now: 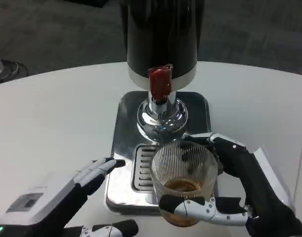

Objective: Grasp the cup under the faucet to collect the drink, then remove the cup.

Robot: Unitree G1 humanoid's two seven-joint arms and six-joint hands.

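Drink dispenser (162, 37) stands on a steel drip tray (122, 143), red faucet lever (159, 83) up top. Ribbed glass cup (183, 180), a little brown drink inside, sits at the tray's front edge in the right hand (237, 190)'s wrap. Left hand (79, 182) holds nothing, fingers spread, near the tray. Risks: slick glass slipping, tilt spilling, rim clipping the spout.

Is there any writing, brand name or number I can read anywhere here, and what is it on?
No text is readable.
The grey label on the back of the left hand: too blurred to read.
The dispenser, its red tap handle, the drip tray and the glass cup: no markings visible.
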